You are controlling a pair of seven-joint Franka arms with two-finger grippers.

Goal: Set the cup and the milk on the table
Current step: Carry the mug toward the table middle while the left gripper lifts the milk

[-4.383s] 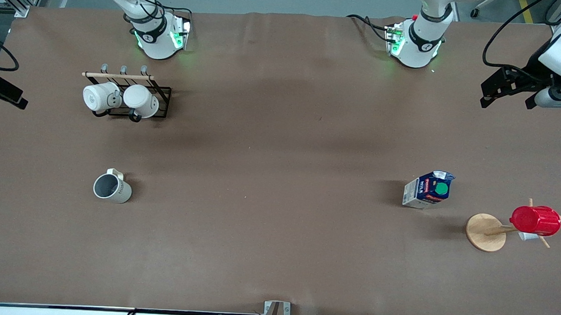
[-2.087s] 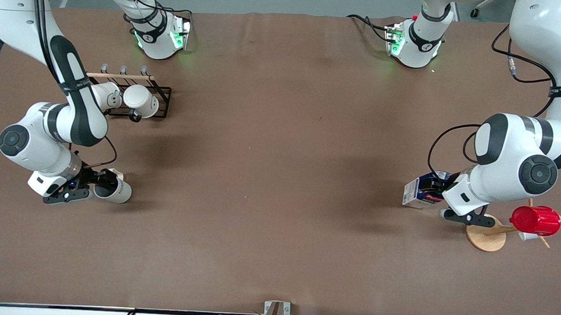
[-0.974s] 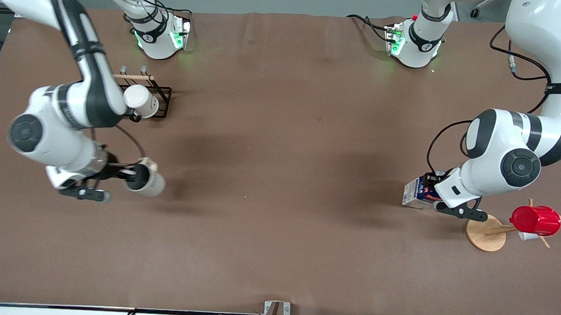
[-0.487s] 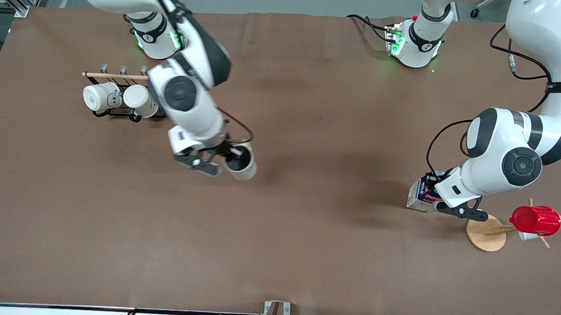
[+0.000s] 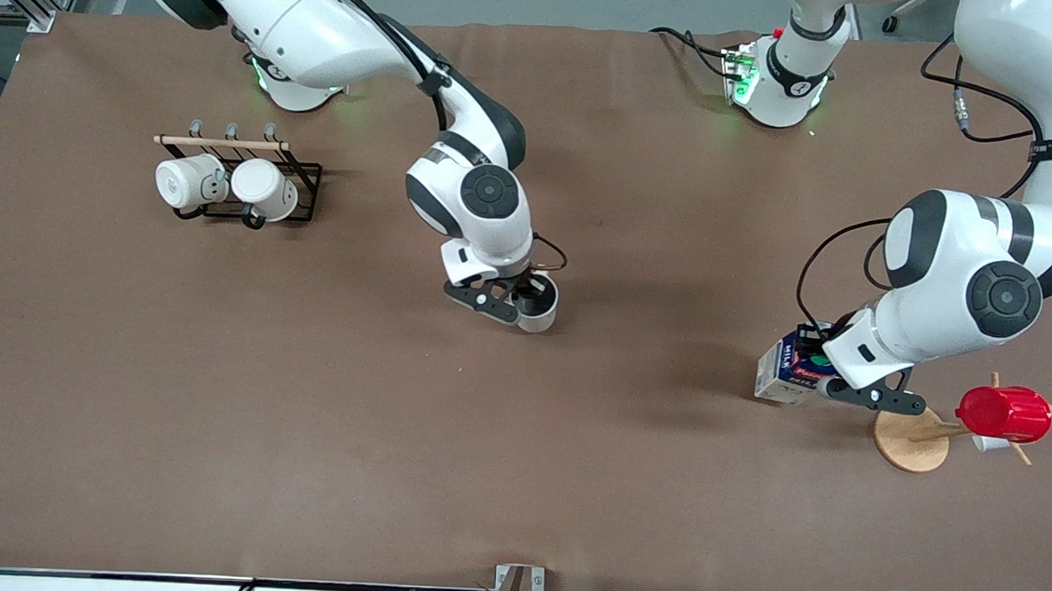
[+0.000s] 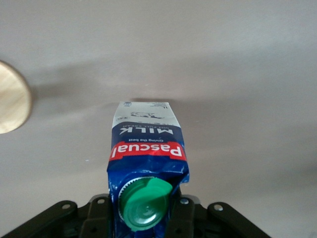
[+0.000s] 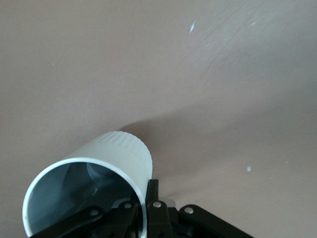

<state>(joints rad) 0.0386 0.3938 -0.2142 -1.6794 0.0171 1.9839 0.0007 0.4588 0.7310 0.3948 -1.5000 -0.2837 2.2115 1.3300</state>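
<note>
The cream-beige cup with a grey inside is pinched by its rim in my right gripper, just over the middle of the brown table. In the right wrist view the cup has one finger inside its wall and one outside at the gripper. My left gripper is shut on the top of the blue and white milk toward the left arm's end. In the left wrist view the milk sits between the gripper fingers, green cap up. Whether it touches the table I cannot tell.
A black rack holding two white mugs stands toward the right arm's end. A wooden mug tree carrying a red ribbed cup stands beside the milk; its round base shows in the left wrist view.
My right arm has carried the cup from the right arm's end toward the table's middle. My left gripper has closed on the milk, which has shifted slightly nearer the front camera.
</note>
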